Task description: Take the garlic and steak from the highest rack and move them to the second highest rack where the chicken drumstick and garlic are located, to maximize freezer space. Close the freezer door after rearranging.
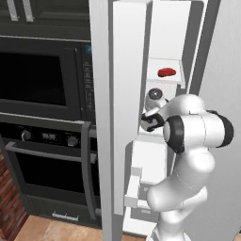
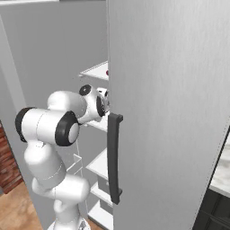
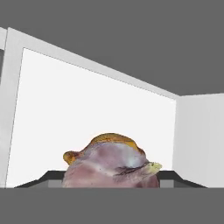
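The steak [image 1: 166, 72] lies as a red slab on the highest rack [image 1: 175, 80]; its red edge [image 2: 107, 72] also peeks out in the right base view. My gripper [image 1: 149, 121] reaches into the freezer one level down, over the second highest rack [image 1: 149, 137]. Very close in the hand view sits a pink-purple garlic [image 3: 111, 169], right where my fingertips lie and covering them. The orange-brown chicken drumstick [image 3: 114, 139] shows just behind it. The freezer door [image 1: 128, 117] stands open on the left.
A black wall oven [image 1: 44, 155] with a bar handle and a microwave [image 1: 40, 77] stand left of the freezer. The fridge's shut right door [image 2: 170, 112], with a dark handle [image 2: 114, 157], covers the hand in the right base view. Lower racks [image 1: 149, 162] sit below.
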